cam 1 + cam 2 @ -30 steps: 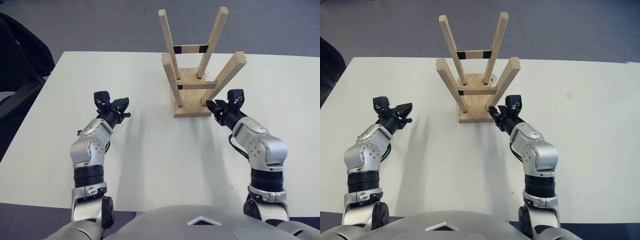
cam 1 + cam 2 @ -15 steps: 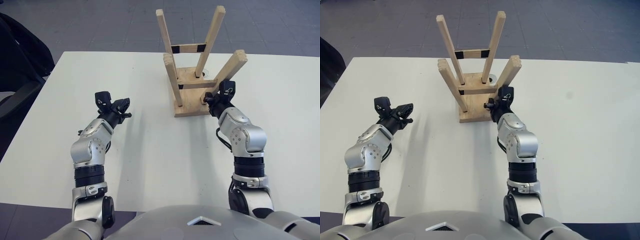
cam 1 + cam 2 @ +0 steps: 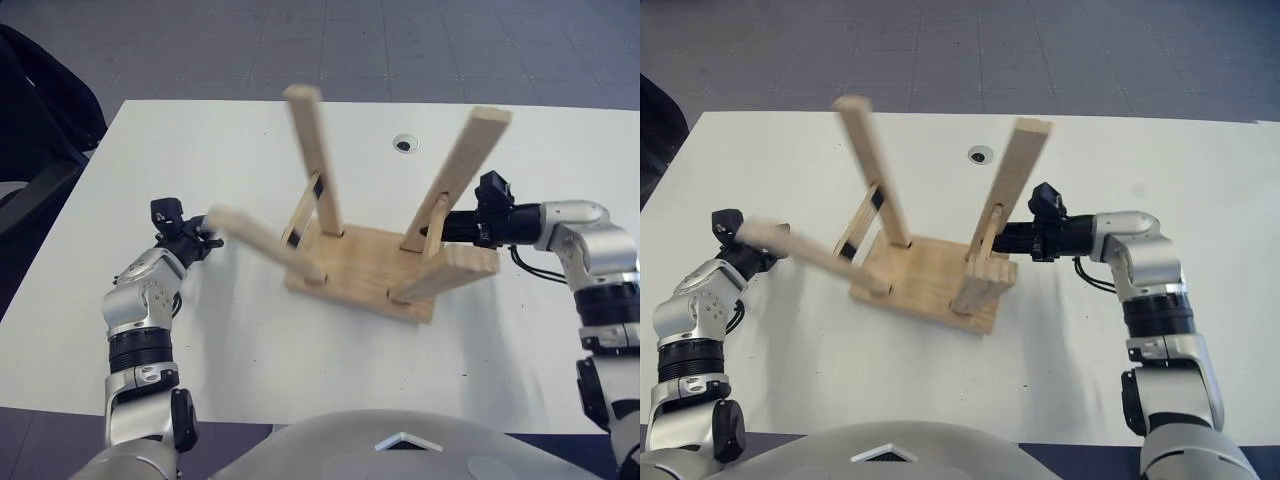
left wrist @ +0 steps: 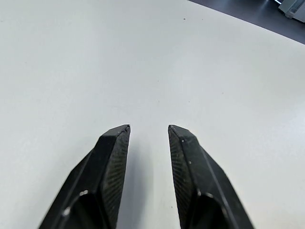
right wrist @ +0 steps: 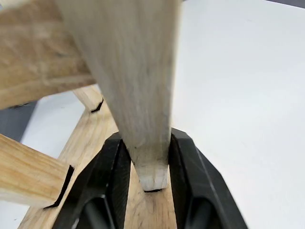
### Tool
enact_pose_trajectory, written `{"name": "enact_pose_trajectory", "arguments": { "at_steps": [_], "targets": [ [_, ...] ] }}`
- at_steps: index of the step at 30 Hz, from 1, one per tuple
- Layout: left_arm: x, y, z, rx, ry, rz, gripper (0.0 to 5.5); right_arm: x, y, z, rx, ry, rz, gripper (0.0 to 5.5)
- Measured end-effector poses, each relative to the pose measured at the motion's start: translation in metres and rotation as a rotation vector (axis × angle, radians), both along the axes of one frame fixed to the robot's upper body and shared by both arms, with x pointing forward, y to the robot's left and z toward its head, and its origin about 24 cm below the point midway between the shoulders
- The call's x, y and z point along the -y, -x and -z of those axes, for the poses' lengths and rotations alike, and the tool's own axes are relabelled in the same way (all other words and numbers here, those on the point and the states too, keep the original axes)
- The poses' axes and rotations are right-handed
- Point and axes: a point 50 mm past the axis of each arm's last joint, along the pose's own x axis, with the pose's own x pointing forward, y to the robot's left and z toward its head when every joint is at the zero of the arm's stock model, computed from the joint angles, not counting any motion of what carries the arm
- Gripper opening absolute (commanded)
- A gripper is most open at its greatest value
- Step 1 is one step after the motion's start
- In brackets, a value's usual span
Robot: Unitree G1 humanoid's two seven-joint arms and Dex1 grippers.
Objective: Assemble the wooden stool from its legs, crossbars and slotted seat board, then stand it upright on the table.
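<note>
The wooden stool (image 3: 365,270) lies upside down on the white table (image 3: 250,140), its seat board flat and slightly skewed and its legs pointing up and outward. My right gripper (image 3: 445,225) is shut on the far right leg (image 3: 465,165) near where it meets the seat board; the right wrist view has this leg (image 5: 133,71) pinched between both fingers (image 5: 114,162). My left gripper (image 3: 200,235) is open over bare table at the left, right beside the tip of the stool's left leg (image 3: 260,240), with nothing between its fingers (image 4: 114,157).
A round cable hole (image 3: 404,145) sits in the table behind the stool. A dark chair (image 3: 40,110) stands off the table's left edge. Bare table surrounds the stool, most of it at the far left and right.
My right gripper has closed on the leg and swung right, and the stool has come nearer and turned, uncovering the cable hole. My left arm has drawn back to the left.
</note>
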Motion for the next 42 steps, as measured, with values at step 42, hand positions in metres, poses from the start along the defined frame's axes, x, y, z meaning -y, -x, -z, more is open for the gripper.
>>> {"name": "enact_pose_trajectory", "arguments": {
  "at_steps": [42],
  "targets": [
    [0.080,-0.010,-0.017,-0.047,0.078,0.571,1.48,0.015,0.019,0.061,0.070,0.193,0.294,2.12]
  ]
}}
